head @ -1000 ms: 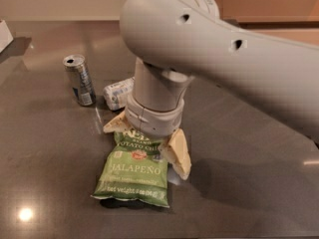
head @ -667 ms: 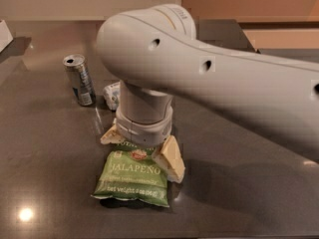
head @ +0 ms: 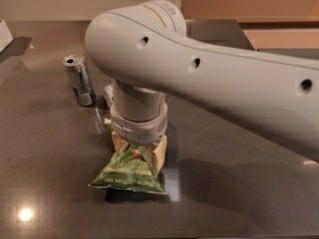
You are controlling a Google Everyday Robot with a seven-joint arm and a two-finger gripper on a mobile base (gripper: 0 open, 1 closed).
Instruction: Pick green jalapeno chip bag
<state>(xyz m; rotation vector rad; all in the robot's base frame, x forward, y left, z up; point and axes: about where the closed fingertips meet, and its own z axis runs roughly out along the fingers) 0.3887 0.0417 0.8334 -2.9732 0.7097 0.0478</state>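
Gripper [head: 138,152] narrowed, closing on green jalapeno chip bag [head: 130,176] top | can [head: 79,79] apart, upper-left | bare table [head: 239,193] right

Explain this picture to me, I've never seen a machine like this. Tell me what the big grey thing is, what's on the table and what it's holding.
The big pale shape is a robot arm, reaching in from the right of the picture over a dark table. There is only one camera, and where it is mounted is not known. At the arm's end, pointing straight down, is the gripper. Its two tan jaws are closing on the top of a green chip bag. The bag's top is scrunched between them, while its lower edge rests on the table. Further back stands an opened soda can, upright and apart from the bag. Something white lies behind the arm's wrist, mostly hidden, so I cannot say what it is.
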